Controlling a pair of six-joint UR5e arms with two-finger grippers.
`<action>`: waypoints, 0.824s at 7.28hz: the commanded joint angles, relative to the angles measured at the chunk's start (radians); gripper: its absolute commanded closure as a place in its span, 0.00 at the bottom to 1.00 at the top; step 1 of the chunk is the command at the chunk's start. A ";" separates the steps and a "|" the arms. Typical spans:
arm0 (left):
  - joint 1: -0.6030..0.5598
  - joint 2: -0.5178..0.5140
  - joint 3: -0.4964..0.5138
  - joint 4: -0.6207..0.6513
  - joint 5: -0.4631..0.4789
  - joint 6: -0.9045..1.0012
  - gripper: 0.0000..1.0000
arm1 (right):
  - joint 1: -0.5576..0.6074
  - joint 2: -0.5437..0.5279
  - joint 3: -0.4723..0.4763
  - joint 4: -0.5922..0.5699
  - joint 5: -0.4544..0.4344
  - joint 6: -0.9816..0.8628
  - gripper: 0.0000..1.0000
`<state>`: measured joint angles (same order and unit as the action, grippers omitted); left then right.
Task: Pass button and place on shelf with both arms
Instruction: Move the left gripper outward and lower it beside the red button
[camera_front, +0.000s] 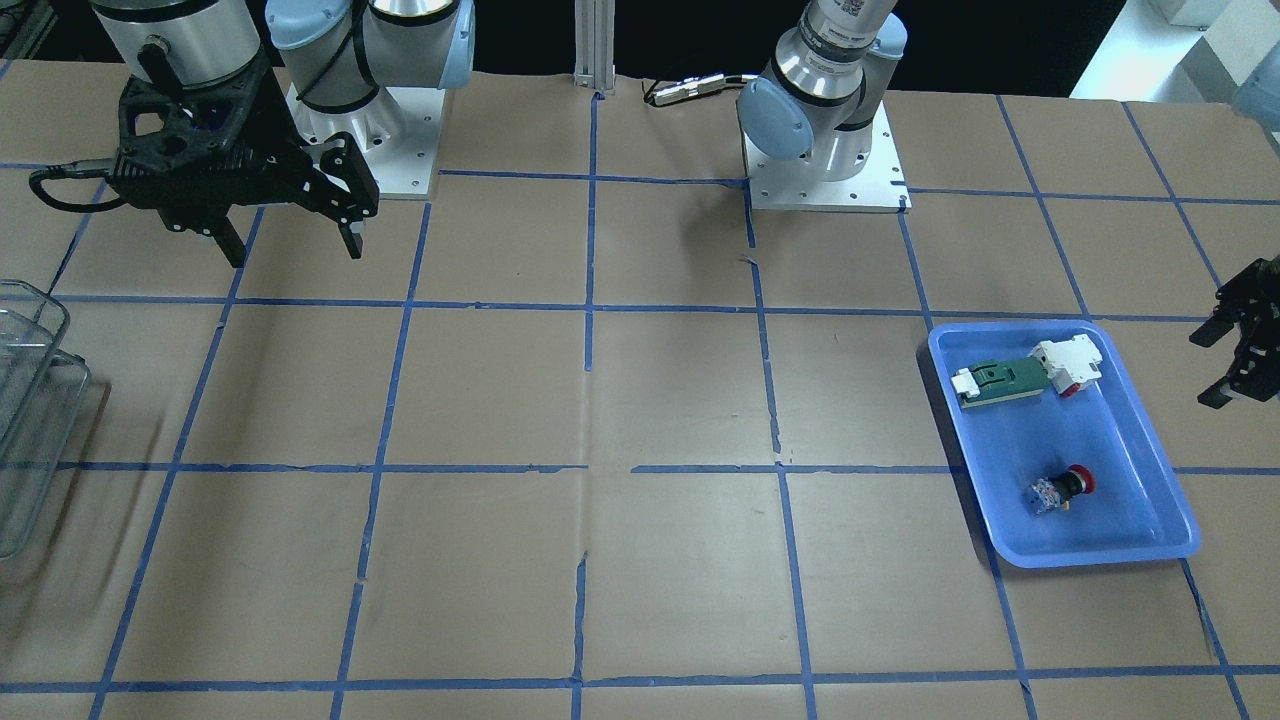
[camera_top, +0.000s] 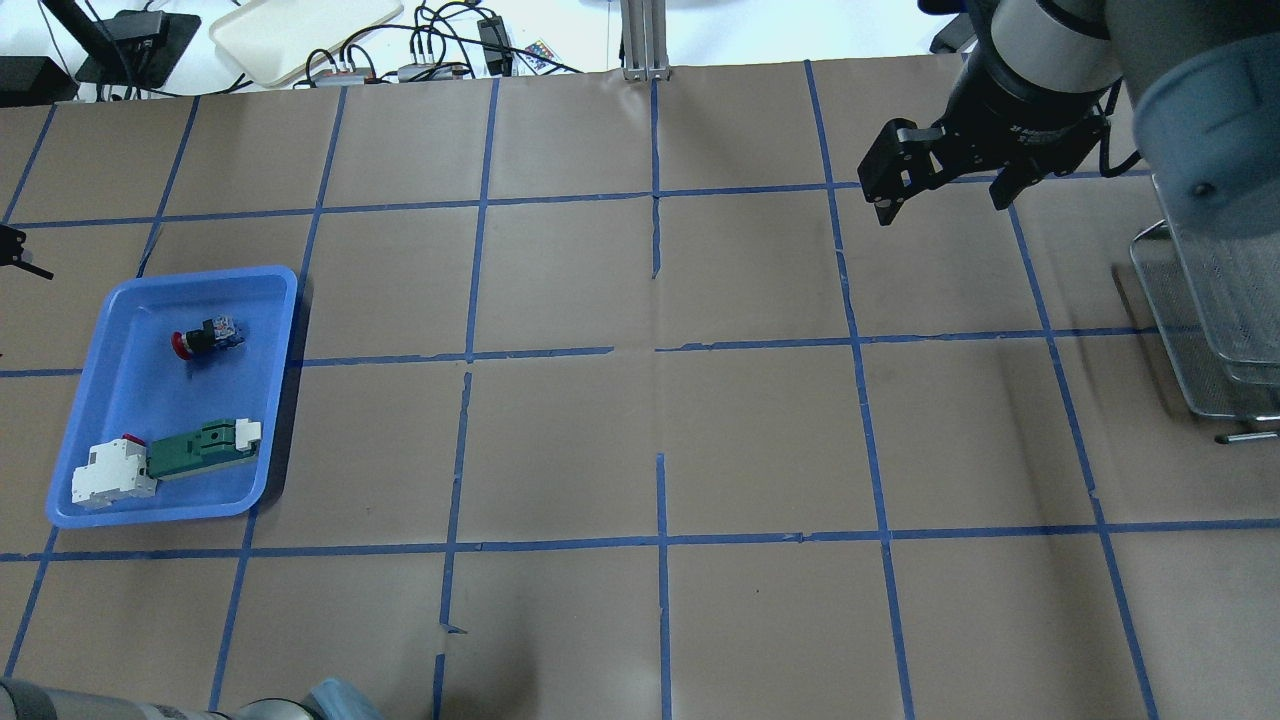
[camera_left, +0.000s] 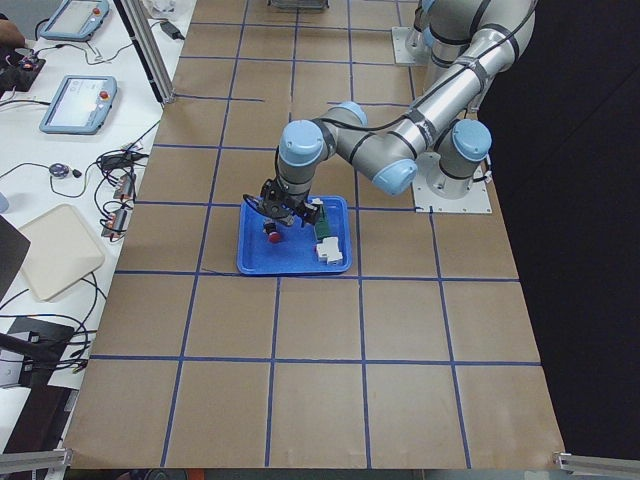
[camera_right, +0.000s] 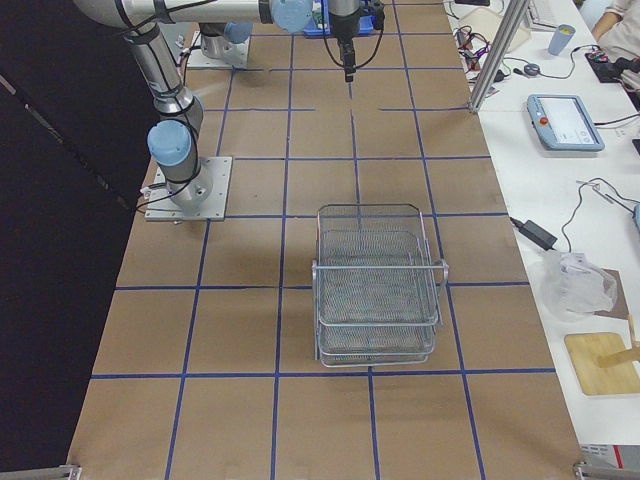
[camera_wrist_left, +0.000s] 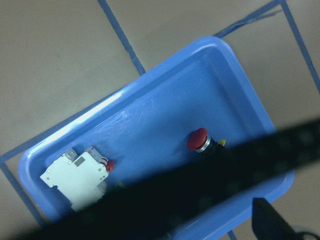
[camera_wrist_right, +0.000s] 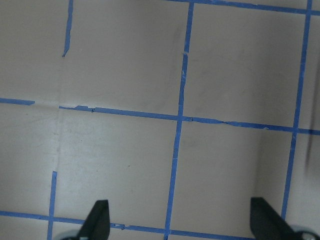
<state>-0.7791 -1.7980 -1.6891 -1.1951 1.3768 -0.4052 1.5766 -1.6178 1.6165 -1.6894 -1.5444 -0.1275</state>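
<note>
Button (camera_front: 1062, 490) lies on its side on the floor of the blue tray (camera_front: 1100, 556). It's at the end opposite the green-and-white part (camera_front: 1005, 380), clear of that part and of the tray walls.

Left gripper (camera_front: 1213, 366) hovers just outside the tray's outer long side, jaws apart, nothing in them. Right gripper (camera_front: 293, 250) is well away from the tray, across the table, jaws wide and empty. Shelf (camera_right: 375, 290) is at the table end furthest from the tray.

Handling, IMO:
- Small, light, hard plastic, so no give under the fingers.
- Red cap is round and prob slick. Lying sideways, it may roll or skate on the tray floor if one finger lands first.
- Best hold is across the flat sides of the clear block body, or the black collar. Avoid the cap.
- Grab toward the body end so the cap end sticks out for the right gripper at handover.
</note>
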 joint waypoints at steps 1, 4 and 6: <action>0.015 -0.110 0.034 0.002 -0.074 -0.177 0.00 | -0.001 -0.002 0.000 0.005 0.000 -0.034 0.00; 0.023 -0.222 0.040 -0.001 -0.252 -0.351 0.00 | 0.000 -0.004 0.000 0.005 0.003 -0.034 0.00; 0.024 -0.260 0.014 -0.009 -0.341 -0.430 0.00 | 0.000 -0.004 0.000 0.007 0.003 -0.032 0.00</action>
<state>-0.7563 -2.0340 -1.6568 -1.1981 1.0945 -0.7891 1.5768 -1.6220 1.6168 -1.6839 -1.5421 -0.1600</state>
